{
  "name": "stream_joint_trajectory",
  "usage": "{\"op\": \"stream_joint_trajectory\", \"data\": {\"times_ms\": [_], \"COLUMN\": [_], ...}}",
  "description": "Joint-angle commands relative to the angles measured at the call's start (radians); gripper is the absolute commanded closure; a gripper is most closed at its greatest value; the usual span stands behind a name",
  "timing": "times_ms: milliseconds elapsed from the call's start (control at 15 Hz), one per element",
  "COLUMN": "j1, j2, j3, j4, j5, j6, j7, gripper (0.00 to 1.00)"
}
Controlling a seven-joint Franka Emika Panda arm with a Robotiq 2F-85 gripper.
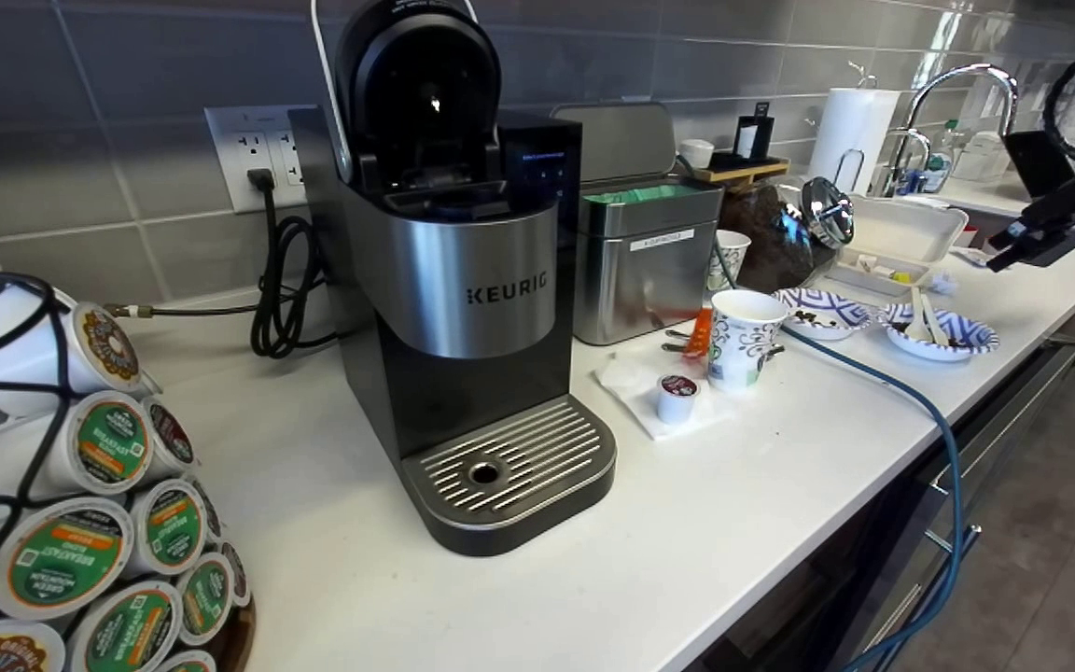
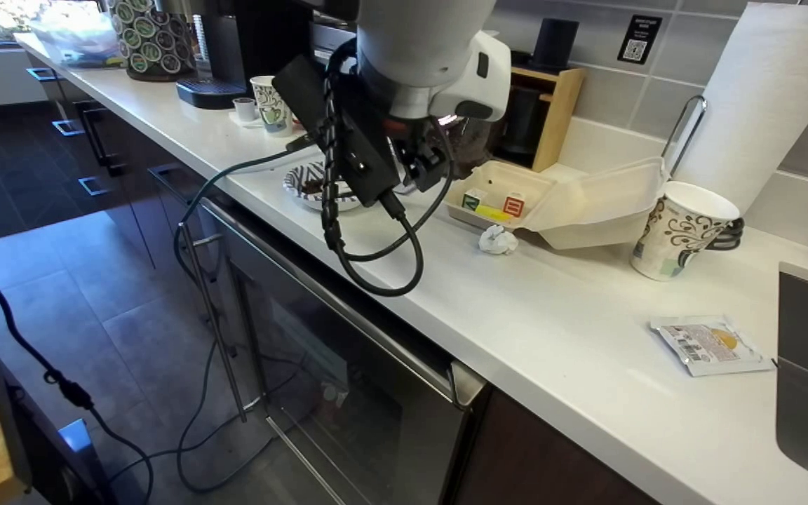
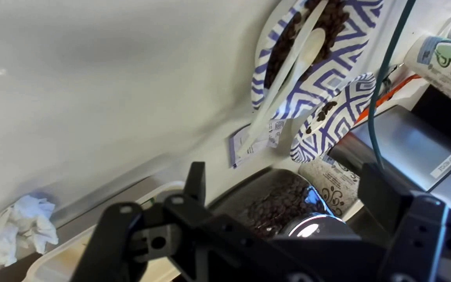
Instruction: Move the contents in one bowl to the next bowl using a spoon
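1. Picking up the spoon (image 3: 299,70) looks like the step in hand; it lies in the fuller patterned bowl (image 3: 323,89), scoop end on the dark beans (image 3: 333,23), handle running out over the rim.
2. The gripper (image 3: 284,176) is well apart from it, jaws spread wide and holding nothing.
3. The spoon looks like pale plastic, so expect it light, smooth and slightly springy; a firm, flat pinch should stop it twisting.
4. Take hold of the handle outside the rim, towards the small packet (image 3: 275,134), leaving the scoop end free.
5. A second long utensil (image 3: 291,58) lies alongside; near the packet I cannot tell the handles apart, so a careless pinch could take both.
6. The bowls seem thin paper, likely to slide or tip under pressure. The next bowl (image 3: 343,122) stands just beside, with only a few beans inside.
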Motion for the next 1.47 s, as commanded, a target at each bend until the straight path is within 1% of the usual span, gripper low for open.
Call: {"op": "stream_joint_trajectory", "data": {"times_ms": [0, 67, 267, 467, 667, 1133, 1400], "j1": [-0.054, -0.059, -0.062, -0.066, -0.076, -0.113, -0.122], "j2": [0.003, 0.021, 0.055, 0.092, 0.121, 0.149, 0.155], "j3": [0.087, 0.106, 0.156, 0.194, 0.221, 0.261, 0.279], "j4": [0.011, 0.026, 0.045, 0.066, 0.088, 0.128, 0.137], "j5": [-0.026, -0.019, 0.002, 0.018, 0.021, -0.004, 0.002], "j6": [0.033, 0.039, 0.105, 0.181, 0.226, 0.16, 0.098], "j7": [0.027, 0.041, 0.097, 0.167, 0.217, 0.269, 0.266], "gripper": [0.0, 0.0, 0.0, 0.0, 0.0, 0.01, 0.0]}}
